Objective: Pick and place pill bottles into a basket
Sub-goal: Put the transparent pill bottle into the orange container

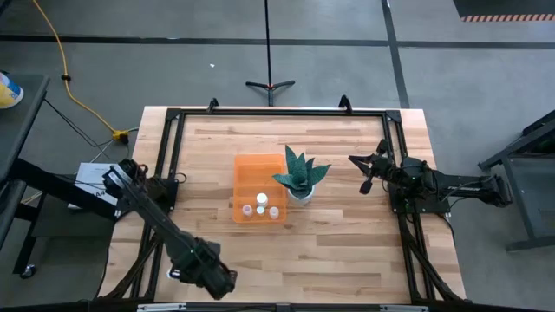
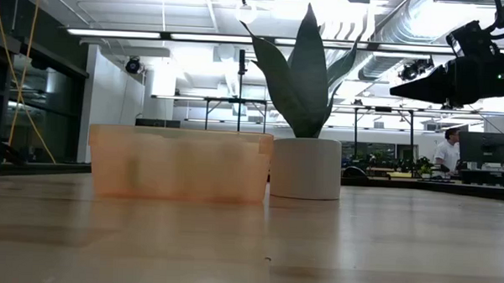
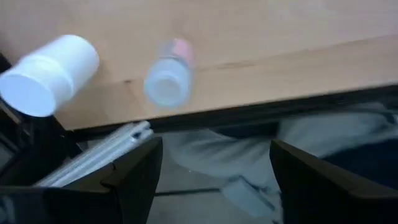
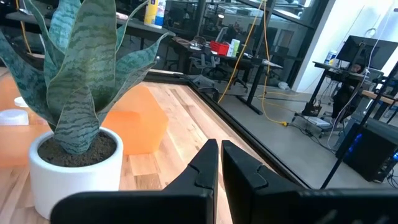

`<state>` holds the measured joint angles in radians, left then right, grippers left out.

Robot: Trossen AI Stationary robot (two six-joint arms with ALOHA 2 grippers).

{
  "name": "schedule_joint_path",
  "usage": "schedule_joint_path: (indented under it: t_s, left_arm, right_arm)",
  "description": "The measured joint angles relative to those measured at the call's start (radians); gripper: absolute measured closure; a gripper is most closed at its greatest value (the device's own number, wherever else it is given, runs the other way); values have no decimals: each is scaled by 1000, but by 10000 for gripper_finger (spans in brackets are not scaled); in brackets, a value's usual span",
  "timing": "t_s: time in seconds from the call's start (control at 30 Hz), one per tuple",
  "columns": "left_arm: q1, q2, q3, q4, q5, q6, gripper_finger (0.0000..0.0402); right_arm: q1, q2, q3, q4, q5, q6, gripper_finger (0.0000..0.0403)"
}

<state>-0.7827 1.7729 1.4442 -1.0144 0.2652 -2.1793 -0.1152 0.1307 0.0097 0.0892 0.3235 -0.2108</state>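
The orange basket stands mid-table, left of the potted plant; it also shows in the low view. Four pill bottles lie in its near end. In the left wrist view a white bottle and a translucent bottle sit on the table beside its edge. My left gripper is open and empty over the table's near left edge, short of those two bottles. My right gripper is shut and empty, raised right of the plant.
The white pot with the teal plant stands against the basket's right side. A black frame runs around the tabletop. Bare wood lies near and right of the basket. A person shows in the room far behind.
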Motion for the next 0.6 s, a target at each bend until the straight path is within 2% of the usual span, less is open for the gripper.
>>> schedule_joint_path:
  t_s: [0.2,0.33,0.6]
  left_arm:
    - [-30,66,-1,-4,37,-21,71]
    - [-30,88,0,-11,-13,-25,71]
    - [-29,114,0,-20,-11,32,71]
  right_arm:
    - [0,0,0,7,0,0,391]
    - [0,0,0,5,0,-14,391]
    - [0,0,0,5,0,-45,391]
